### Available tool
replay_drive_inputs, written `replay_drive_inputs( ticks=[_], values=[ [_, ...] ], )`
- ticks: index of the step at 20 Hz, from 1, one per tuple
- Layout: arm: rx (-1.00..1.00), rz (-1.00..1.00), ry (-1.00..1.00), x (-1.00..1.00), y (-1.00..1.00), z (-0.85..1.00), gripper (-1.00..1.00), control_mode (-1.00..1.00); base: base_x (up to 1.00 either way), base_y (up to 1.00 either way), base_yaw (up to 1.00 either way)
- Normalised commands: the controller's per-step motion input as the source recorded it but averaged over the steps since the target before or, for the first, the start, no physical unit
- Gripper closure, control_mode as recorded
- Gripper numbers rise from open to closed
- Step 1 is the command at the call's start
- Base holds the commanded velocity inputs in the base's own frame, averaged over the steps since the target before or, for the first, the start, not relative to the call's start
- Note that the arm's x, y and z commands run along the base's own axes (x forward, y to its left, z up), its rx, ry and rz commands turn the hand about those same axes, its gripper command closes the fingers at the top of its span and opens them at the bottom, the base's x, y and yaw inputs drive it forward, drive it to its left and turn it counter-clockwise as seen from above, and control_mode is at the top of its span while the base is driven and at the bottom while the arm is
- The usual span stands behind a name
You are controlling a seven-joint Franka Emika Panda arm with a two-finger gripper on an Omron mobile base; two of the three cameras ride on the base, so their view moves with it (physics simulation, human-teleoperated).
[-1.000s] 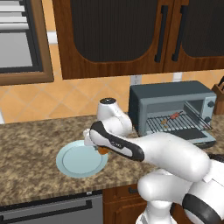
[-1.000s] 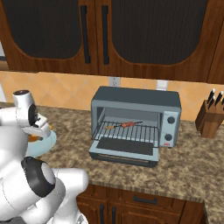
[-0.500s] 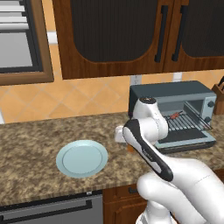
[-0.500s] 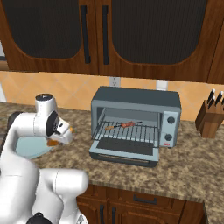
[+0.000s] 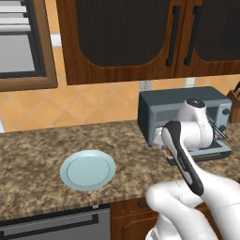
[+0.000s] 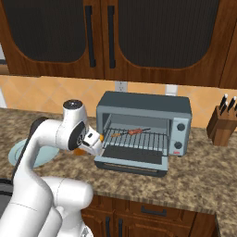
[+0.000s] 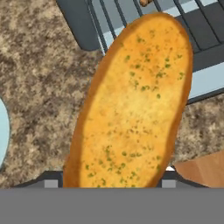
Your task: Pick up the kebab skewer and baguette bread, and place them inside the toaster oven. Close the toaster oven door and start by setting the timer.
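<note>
Gripping the bread [image 7: 133,105] between its jaws, the gripper [image 6: 90,141] hangs beside the oven [image 6: 144,129], at nine o'clock of its dropped door [image 6: 132,162]; skewer [image 6: 130,132] on rack; bare counter [image 6: 194,178] below.

baguette bread [image 7: 131,105]: golden-orange crust, paler yellow down the middle, tiny green flecks all over
kebab skewer [image 6: 132,132]: thin stick with little red and orange-brown chunks
toaster oven [image 6: 146,104]: grey-blue box, grey wire rack, small round knobs in dark grey
toaster oven door [image 6: 132,164]: grey-blue frame with dark glass
plate [image 5: 87,169]: pale blue-green, plain
countertop [image 5: 37,150]: speckled brown, tan and black granite
cabinets [image 6: 152,37]: dark reddish wood, black panels, black bar handles
backsplash [image 5: 89,105]: orange diagonal tiles
knife block [image 6: 221,126]: brown wood, dark handles
arm [image 5: 187,140]: white with dark joints
</note>
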Motion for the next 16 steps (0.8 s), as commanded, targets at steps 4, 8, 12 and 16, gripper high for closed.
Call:
replay_drive_inputs(
  ticks=[4, 8, 12, 16],
  values=[
    [0.00, -0.17, -0.02, 0.16, -0.89, 0.24, 1.00, -1.00, 0.00, 0.00, 0.00],
    [-0.01, -0.21, -0.03, 0.41, -0.72, 0.06, 1.00, -1.00, 0.00, 0.00, 0.00],
    [-0.05, -0.23, -0.04, 0.59, -0.51, 0.00, 1.00, -1.00, 0.00, 0.00, 0.00],
    [-0.04, -0.23, 0.00, 0.54, -0.48, 0.03, 1.00, -1.00, 0.00, 0.00, 0.00]
  ],
)
